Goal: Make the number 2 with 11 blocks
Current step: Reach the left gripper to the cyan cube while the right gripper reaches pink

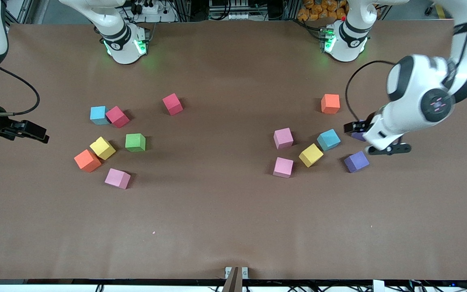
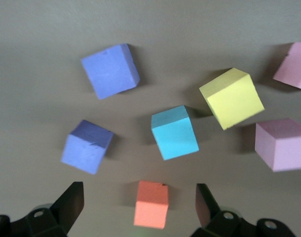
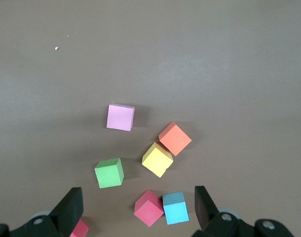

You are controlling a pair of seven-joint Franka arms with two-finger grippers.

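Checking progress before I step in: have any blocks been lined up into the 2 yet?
No: the blocks lie scattered in two loose groups on the table, none set in rows.

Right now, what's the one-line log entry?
stage: digit unstarted | blocks: scattered, two clusters | left gripper: open, above purple block | right gripper: open, empty, waiting

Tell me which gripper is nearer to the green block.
Right. The right gripper, open, hangs at the right arm's end of the table, near the green block. The left gripper, open, hangs over the purple blocks at the left arm's end.
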